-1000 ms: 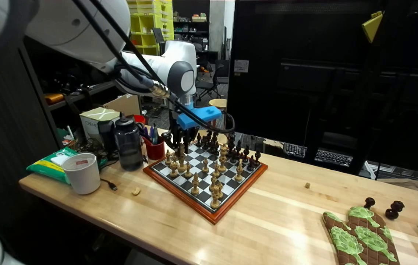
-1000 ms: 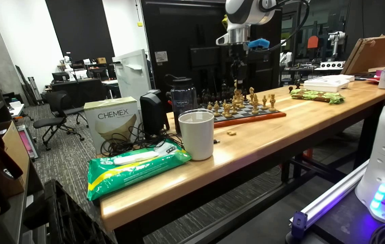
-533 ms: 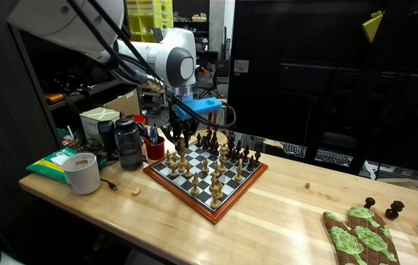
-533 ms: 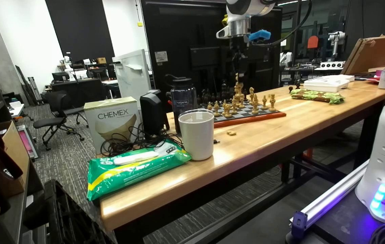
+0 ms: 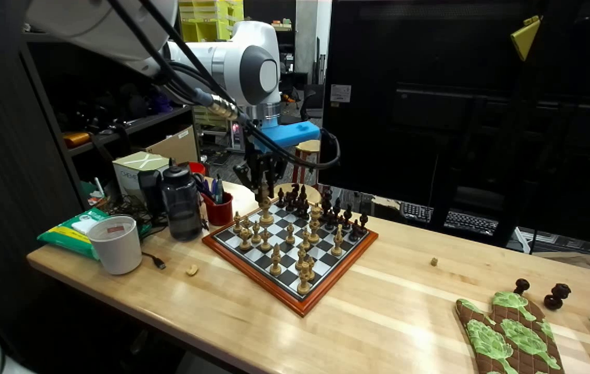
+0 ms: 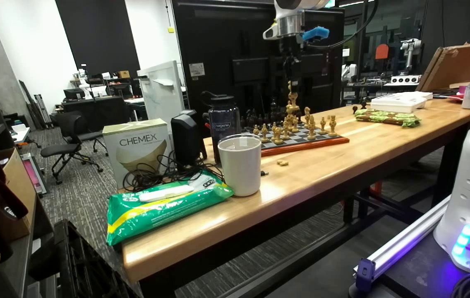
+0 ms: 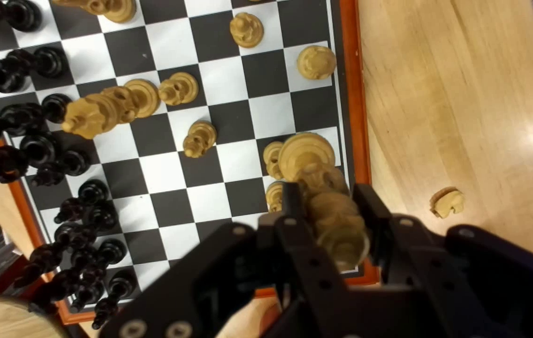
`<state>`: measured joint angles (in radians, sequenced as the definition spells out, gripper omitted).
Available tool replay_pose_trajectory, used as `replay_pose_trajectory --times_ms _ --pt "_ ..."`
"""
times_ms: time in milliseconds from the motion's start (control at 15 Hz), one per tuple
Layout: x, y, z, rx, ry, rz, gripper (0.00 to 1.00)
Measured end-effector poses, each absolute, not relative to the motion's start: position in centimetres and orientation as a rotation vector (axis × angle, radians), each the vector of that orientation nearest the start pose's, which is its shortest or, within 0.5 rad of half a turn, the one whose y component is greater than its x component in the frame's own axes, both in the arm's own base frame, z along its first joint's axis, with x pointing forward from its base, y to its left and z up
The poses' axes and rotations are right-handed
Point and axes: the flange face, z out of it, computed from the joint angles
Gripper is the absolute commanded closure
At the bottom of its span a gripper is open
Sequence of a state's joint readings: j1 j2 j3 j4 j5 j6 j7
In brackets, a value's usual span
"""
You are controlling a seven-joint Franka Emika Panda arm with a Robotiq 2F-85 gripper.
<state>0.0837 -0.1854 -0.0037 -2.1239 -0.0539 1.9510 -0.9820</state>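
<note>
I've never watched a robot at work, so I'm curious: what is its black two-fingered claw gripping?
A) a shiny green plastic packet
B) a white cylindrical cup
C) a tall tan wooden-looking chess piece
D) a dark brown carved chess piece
C: in the wrist view, the tall tan wooden-looking chess piece sits clasped between the tips of the black two-fingered claw.
</note>
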Motion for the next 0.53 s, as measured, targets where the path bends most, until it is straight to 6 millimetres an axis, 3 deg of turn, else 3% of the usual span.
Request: replay_pose_trajectory --times_ms 533 --pt "51.7 3.3 48.7 -2.753 -1.615 0.023 0.92"
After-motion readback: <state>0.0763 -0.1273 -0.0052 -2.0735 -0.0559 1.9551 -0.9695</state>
